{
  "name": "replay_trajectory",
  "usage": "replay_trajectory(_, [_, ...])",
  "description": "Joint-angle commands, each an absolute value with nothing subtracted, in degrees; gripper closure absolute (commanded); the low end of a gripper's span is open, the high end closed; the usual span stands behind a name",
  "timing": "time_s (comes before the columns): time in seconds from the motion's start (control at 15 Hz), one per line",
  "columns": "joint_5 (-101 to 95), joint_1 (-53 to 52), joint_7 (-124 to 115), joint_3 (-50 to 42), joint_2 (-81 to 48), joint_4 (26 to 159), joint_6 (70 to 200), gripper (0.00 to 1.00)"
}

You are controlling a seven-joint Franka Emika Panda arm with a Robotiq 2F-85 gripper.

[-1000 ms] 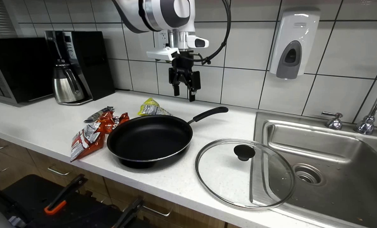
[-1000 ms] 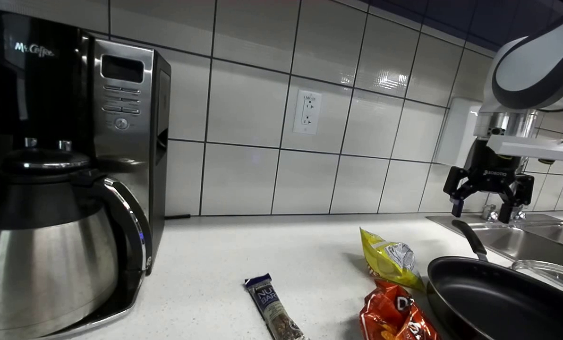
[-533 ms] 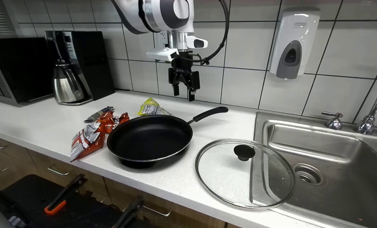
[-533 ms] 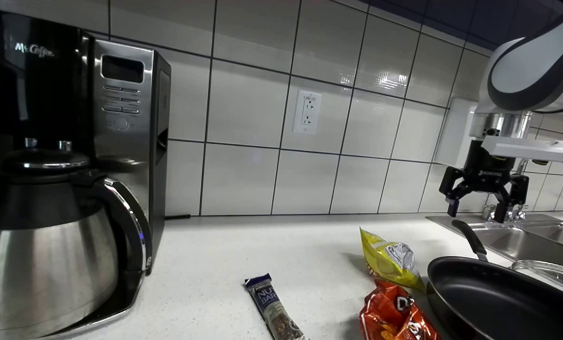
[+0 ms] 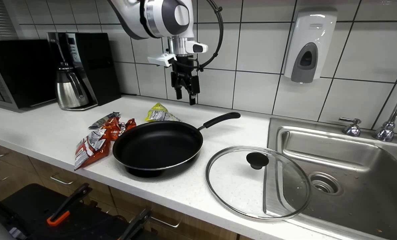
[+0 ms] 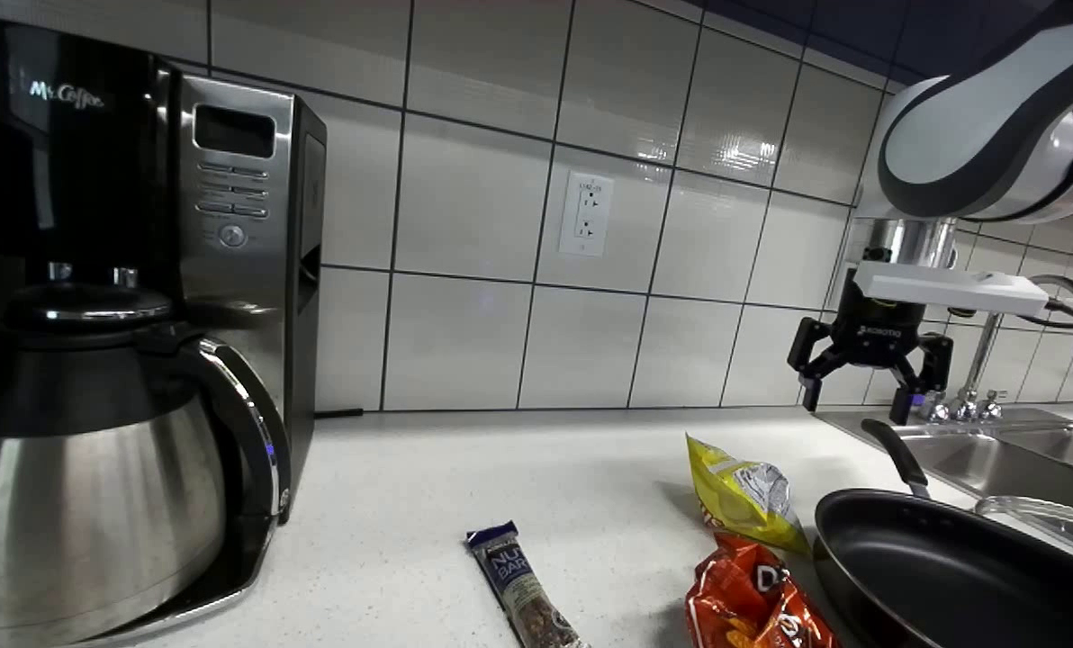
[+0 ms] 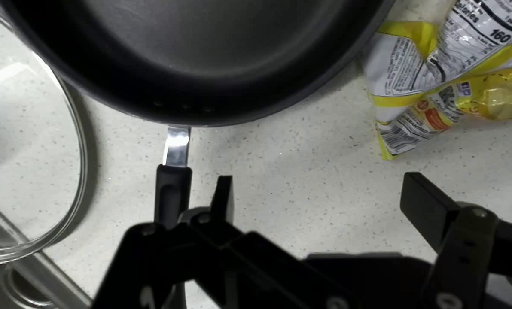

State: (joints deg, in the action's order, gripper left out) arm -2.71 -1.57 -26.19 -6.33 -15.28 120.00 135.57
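Frying pan [image 5: 158, 145]: is sitting on the tabletop [image 5: 52, 125], its handle [image 5: 222, 119] pointing far right.
End effector [image 5: 186, 99]: is hanging above the tabletop beyond the pan, jaws standing wide apart, holding nothing.
Yellow bag [image 7: 436, 75]: is lying just beside the pan's far side.
Glass lid [image 5: 256, 183]: is resting right of the pan, overlapping the edge of the sink [image 5: 368, 196].
Red bags [image 5: 95, 146]: are lying left; seemingly two, but overlapping.

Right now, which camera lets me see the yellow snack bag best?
The wrist view: the yellow snack bag looks big there, and you can read "Calories" and "160", though the picture's edge cuts some off. Both exterior views show it smaller, by the frying pan, with its small print unreadable.
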Motion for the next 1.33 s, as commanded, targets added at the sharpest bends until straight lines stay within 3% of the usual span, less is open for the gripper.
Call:
replay_trajectory(0.0, [-1.8,-3.0,-32.3,-5.9,-16.4,118.5,137.4,0.00])
replay_trajectory(1.27, [13.3,-3.9,-35.6,-2.3,-21.8,118.7,144.0,0.00])
